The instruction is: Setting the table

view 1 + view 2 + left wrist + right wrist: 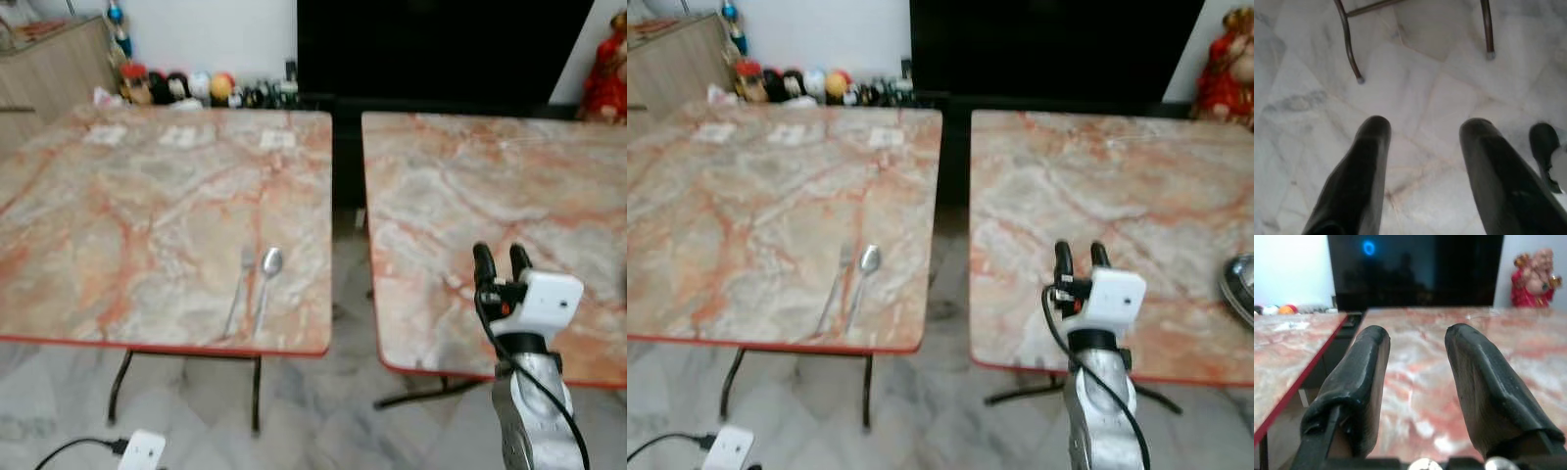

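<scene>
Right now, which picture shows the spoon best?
The left eye view: the spoon lies beside the fork near the table's front edge. The right eye view shows it about the same size. The wrist views look elsewhere.

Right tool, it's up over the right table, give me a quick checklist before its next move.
1. Right tool open, holding nothing: ok.
2. It stands above the right table near the front edge: ok.
3. Fork and spoon lie side by side on the left table: ok.
4. Silver dish at the right table's edge, type: cannot tell.
5. Left tool open, pointing at the floor: ok.
</scene>
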`<state>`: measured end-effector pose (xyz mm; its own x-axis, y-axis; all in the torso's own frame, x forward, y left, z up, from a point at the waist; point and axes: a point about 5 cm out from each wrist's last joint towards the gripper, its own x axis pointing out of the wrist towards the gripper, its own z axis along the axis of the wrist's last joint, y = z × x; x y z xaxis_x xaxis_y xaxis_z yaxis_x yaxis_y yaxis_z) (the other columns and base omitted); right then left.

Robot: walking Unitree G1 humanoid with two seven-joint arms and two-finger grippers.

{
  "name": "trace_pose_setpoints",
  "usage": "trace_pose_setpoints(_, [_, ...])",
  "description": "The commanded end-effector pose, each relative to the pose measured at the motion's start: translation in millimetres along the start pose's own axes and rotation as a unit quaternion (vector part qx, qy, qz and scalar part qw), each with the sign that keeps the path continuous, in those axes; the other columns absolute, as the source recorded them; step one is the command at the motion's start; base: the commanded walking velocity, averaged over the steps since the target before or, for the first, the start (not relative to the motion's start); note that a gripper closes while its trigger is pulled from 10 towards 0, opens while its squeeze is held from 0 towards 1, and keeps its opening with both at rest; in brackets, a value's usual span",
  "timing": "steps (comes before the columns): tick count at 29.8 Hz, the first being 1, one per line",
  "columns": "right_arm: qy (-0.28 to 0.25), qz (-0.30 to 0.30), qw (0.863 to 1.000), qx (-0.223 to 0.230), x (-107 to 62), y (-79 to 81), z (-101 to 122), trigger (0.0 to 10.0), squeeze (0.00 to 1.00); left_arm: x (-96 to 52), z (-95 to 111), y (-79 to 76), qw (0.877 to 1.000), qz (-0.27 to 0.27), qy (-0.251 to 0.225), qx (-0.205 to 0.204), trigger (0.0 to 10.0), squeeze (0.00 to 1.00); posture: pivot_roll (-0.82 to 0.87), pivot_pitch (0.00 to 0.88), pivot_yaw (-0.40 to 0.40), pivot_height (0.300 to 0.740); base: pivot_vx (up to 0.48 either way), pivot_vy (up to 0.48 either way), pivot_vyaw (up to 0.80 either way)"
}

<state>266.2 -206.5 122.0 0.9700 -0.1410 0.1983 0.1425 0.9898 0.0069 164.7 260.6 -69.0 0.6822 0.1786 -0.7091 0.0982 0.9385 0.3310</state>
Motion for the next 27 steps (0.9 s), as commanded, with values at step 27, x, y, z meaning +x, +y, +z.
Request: trace_pose_setpoints(27, [0.001,0.002,1.000,0.011,1.6,9.5,-5,10.0,0.00,1.7,7,8.8,1.000,0.009,-0.012,0.010,10.0,0.00,0.10,0.032,0.016,0.740,0.000,0.259,0.00])
